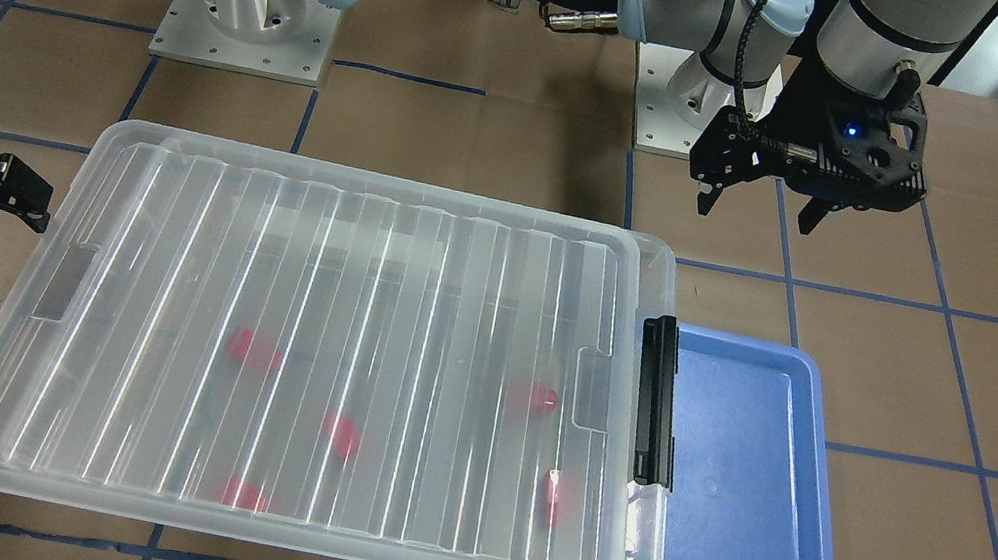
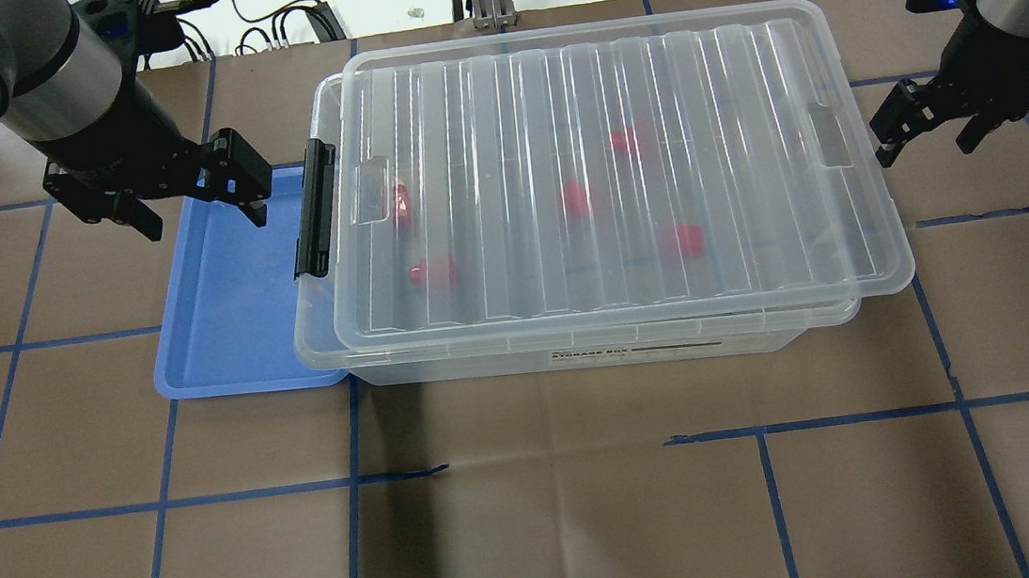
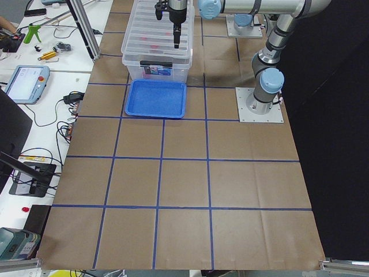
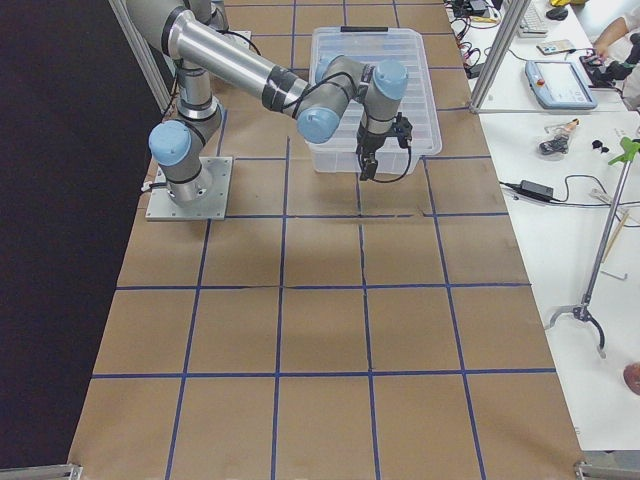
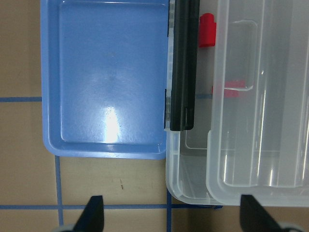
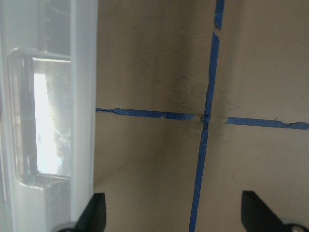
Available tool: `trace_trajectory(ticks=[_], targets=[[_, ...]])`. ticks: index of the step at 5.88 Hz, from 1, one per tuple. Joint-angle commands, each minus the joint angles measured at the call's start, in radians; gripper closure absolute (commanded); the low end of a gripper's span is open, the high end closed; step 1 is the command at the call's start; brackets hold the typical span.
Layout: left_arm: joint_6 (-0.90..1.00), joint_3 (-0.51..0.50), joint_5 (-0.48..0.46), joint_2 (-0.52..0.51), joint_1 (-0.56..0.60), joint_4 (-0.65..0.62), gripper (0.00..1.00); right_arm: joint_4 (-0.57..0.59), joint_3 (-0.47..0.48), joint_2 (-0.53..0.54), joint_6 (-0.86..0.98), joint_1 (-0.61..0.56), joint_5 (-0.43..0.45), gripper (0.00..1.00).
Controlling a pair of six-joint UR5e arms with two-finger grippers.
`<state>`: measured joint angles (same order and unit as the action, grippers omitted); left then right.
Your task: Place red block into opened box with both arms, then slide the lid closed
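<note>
Pushing the lid (image 2: 598, 177) may jam it against the latch bar (image 2: 315, 209) or drag the box (image 2: 578, 356), we think. The lid sits offset toward frame right, with the red blocks (image 2: 437, 271) under it. The left gripper (image 2: 206, 220) and right gripper (image 2: 926, 150) are both wide and empty.

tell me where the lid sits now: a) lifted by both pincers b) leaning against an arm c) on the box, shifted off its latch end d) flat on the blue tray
c: the lid lies on the box, offset away from the black latch bar, leaving a strip of the box uncovered there.
</note>
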<state>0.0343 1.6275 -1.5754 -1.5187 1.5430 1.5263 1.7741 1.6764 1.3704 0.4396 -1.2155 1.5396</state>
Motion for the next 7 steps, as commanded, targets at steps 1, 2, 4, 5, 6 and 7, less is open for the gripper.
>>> trace_trajectory(ticks=[1, 2, 4, 5, 6, 7], targets=[[0.000, 0.000, 0.000, 0.000, 0.000, 0.000, 0.02, 0.001, -0.001, 0.001, -0.002, -0.019, -0.009, 0.00], [-0.001, 0.000, 0.000, 0.000, 0.000, 0.000, 0.02, 0.004, -0.010, -0.001, -0.002, -0.019, 0.000, 0.00], [0.001, 0.000, 0.000, 0.000, 0.000, 0.000, 0.02, 0.001, -0.064, 0.021, -0.001, -0.018, 0.014, 0.00], [0.001, 0.000, 0.000, 0.000, 0.000, 0.000, 0.02, -0.011, -0.108, 0.051, -0.004, -0.019, 0.030, 0.00], [0.001, 0.002, 0.000, 0.000, 0.000, 0.000, 0.02, -0.127, -0.135, 0.105, -0.080, -0.030, 0.018, 0.00], [0.001, 0.000, 0.000, -0.002, 0.000, 0.000, 0.02, -0.166, -0.144, 0.139, -0.204, -0.092, 0.013, 0.00]])
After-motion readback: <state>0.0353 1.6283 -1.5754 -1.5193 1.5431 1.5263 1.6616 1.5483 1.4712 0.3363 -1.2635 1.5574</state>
